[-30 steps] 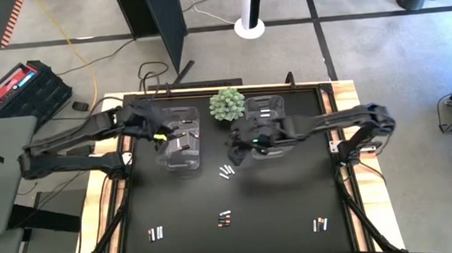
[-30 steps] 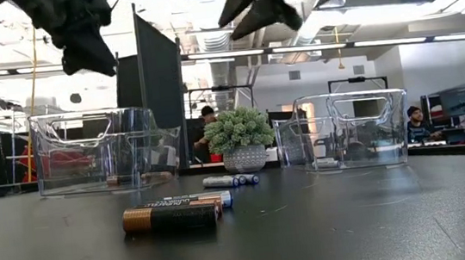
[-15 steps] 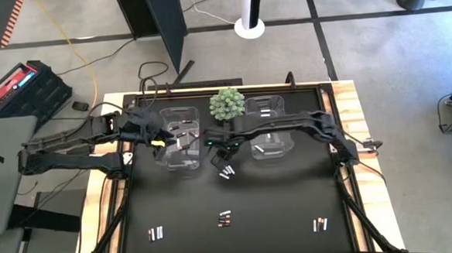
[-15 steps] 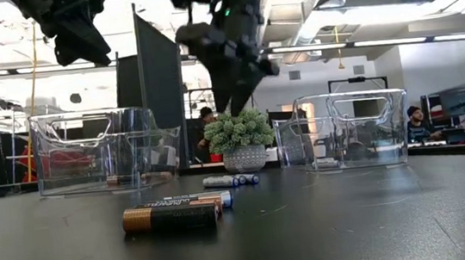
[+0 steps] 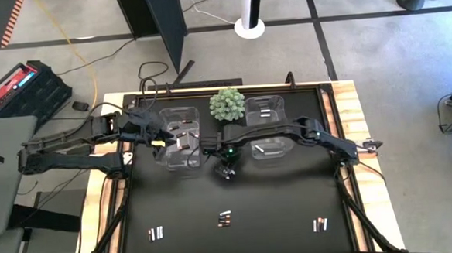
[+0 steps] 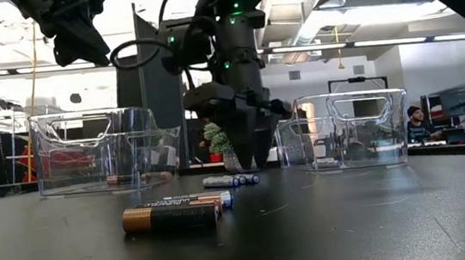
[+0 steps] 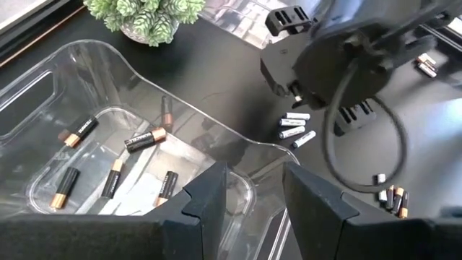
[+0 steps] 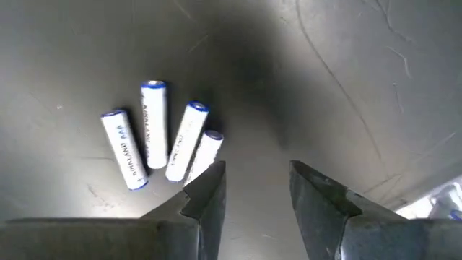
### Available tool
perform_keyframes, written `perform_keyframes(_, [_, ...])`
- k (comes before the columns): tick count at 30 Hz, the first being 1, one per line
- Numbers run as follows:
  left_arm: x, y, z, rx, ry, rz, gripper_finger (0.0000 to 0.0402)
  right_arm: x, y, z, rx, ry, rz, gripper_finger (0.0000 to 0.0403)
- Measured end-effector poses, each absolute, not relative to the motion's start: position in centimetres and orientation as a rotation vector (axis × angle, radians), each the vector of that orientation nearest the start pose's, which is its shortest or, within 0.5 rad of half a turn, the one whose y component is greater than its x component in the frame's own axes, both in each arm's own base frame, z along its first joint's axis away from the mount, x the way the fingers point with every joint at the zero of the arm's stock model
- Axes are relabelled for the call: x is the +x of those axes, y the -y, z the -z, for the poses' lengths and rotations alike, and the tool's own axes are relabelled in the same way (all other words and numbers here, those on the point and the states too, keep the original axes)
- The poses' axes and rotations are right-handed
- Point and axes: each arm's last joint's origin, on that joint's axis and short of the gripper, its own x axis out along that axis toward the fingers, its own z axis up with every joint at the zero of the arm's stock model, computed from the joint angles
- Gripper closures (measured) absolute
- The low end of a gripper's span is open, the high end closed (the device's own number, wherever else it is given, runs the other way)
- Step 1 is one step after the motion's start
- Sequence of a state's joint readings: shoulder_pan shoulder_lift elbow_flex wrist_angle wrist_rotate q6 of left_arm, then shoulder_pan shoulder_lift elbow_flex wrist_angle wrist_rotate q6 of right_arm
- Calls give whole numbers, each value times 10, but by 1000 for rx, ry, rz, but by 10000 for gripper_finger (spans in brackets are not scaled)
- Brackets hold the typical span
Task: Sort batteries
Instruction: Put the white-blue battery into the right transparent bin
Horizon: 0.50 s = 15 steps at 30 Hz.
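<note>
Several pale silver-white batteries (image 8: 159,141) lie side by side on the black table between the two clear bins, and show too in the low view (image 6: 231,181). My right gripper (image 8: 256,180) is open and points down just above them (image 6: 249,161), the cluster lying beside one finger. My left gripper (image 7: 253,191) hangs open and empty over the left clear bin (image 5: 178,137). In that bin lie dark batteries with copper ends (image 7: 119,162). The right bin (image 5: 266,128) holds pale ones.
A green spiky ball plant (image 5: 227,103) stands at the far edge between the bins. More small groups of batteries lie near the table's near edge: left (image 5: 156,233), middle (image 5: 225,218) and right (image 5: 319,225). The right arm reaches across the table's middle.
My right gripper has swung from over the right bin toward the table's left and near side, then come down low over the pale batteries between the bins. The batteries have not moved.
</note>
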State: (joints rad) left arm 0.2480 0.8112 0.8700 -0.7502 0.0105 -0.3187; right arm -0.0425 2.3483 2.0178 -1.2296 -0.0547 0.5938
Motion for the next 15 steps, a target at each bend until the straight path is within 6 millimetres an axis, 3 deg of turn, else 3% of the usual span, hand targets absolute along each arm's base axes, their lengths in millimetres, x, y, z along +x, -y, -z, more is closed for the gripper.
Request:
perform_keyframes(7, [149, -38, -308, -386, -644, -358, 269, 462, 14, -174, 571, -1472, 406, 235])
perform_keyframes(15, [149, -38, -307, -388, -645, -360, 269, 468, 1, -158, 578, -1492, 356, 235])
